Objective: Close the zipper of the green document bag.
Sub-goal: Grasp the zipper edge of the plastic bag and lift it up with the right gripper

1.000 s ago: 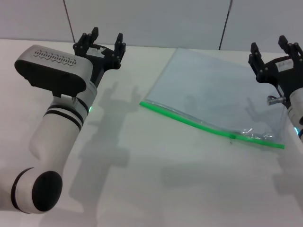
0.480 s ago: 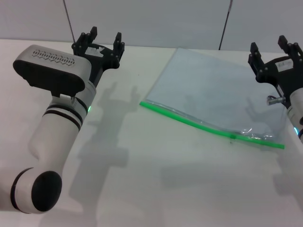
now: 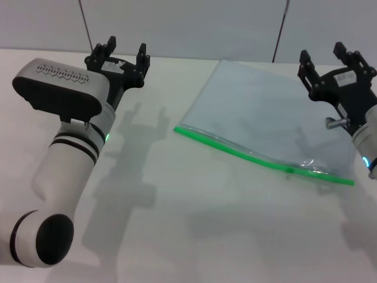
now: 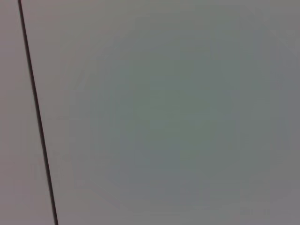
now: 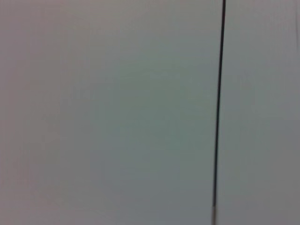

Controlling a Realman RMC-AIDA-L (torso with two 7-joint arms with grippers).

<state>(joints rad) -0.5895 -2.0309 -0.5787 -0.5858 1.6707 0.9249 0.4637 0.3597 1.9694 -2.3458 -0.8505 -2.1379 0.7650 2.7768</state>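
Nearby, green document bag (image 3: 259,118) under right pincer (image 3: 323,56)

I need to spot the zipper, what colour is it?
Bright green zipper, along the bag's near edge; head view shows it best.

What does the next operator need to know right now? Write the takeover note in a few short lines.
Left hand: open, empty, raised over the far left of the table, well away from the bag.
Right hand: open, empty, raised at the bag's far right side, not touching it.
Green document bag: lies flat on the table, right of centre, with the zipper along its near long edge. A small dark spot that may be the slider sits toward the right end of the strip.
Done: nothing yet; neither hand has hold of the bag or the zipper.
Left: pin the bag, grip the slider, run it along the strip.
Both wrist views show only the wall.
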